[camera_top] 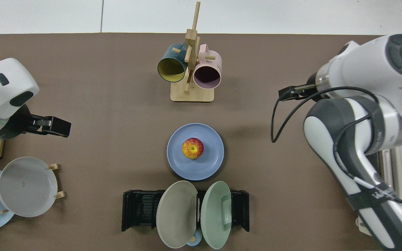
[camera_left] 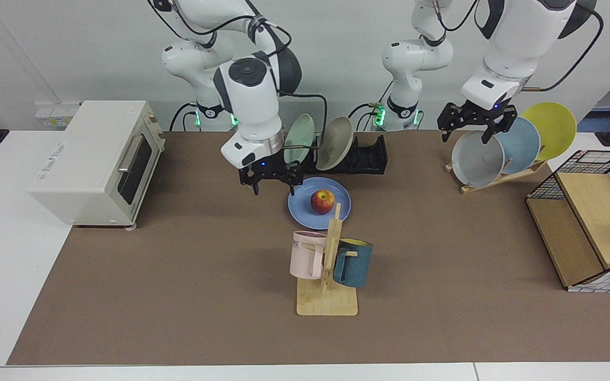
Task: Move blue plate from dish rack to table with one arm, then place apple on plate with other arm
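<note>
Jaws: right gripper [camera_left: 271, 182] spread, empty, beside blue plate [camera_left: 305, 214]; left gripper [camera_left: 473, 128] spread, empty, waiting.
Risk: apple [camera_left: 323, 201] could be rolled off if the plate is nudged.

The pink mug [camera_left: 307, 254] shows "ME", seemingly the end of a longer word.

Six plates: blue plate [camera_left: 319, 210] under one apple [camera_left: 323, 201], two upright in one dish rack [camera_left: 368, 157], three on one wooden stand [camera_left: 498, 179] at 2 o'clock; two mugs [camera_left: 307, 254] on one tree; one toaster oven [camera_left: 96, 161]; two arms
</note>
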Robot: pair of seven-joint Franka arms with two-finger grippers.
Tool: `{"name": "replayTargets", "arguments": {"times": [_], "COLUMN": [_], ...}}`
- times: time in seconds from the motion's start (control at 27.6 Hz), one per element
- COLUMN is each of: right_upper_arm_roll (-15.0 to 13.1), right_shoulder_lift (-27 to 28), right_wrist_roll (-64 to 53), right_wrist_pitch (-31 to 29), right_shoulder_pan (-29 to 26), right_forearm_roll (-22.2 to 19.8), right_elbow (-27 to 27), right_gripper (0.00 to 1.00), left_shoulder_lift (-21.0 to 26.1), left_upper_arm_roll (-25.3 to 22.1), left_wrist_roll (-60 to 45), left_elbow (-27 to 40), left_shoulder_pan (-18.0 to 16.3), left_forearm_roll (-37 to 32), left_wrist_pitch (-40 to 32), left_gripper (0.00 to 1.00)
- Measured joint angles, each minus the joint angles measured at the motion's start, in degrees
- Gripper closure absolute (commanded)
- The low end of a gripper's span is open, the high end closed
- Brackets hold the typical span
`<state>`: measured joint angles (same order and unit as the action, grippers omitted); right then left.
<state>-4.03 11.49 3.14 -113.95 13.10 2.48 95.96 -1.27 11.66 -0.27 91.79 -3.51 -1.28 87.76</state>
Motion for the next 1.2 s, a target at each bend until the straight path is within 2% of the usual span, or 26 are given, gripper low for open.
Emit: {"name": "replayTargets", "arguments": {"times": [0.11, 0.29, 0.54, 0.8, 1.2], "right_upper_arm_roll": [-0.04, -0.01, 0.02, 0.28, 0.55], "right_shoulder_lift": [-1.37, -4.1, -8.3, -9.74, -9.58], "right_wrist_roll": [-5.81, -9.46, -10.42, -8.48, -4.11], "right_wrist_pitch": [1.66, 3.97, 9.13, 17.6, 16.54], "right_shoulder_pan": [-3.46, -5.89, -6.73, -6.73, -6.73], "right_forearm_roll": [-1.14, -2.22, -2.44, -1.21, -1.21], "right_elbow": [-0.01, -0.03, -0.07, -2.53, -2.99], "right_gripper": [0.0, 0.0, 0.0, 0.0, 0.0], "left_shoulder_lift": [0.0, 0.0, 0.0, 0.0, 0.0], "left_upper_arm_roll": [0.0, 0.0, 0.0, 0.0, 0.0], "left_wrist_roll": [0.0, 0.0, 0.0, 0.0, 0.0], "left_elbow": [0.0, 0.0, 0.0, 0.0, 0.0], "left_shoulder_pan": [0.0, 0.0, 0.0, 0.0, 0.0], "left_forearm_roll": [0.0, 0.0, 0.0, 0.0, 0.0], "left_wrist_pitch": [0.0, 0.0, 0.0, 0.0, 0.0], "left_gripper": [0.0, 0.0, 0.0, 0.0, 0.0]}}
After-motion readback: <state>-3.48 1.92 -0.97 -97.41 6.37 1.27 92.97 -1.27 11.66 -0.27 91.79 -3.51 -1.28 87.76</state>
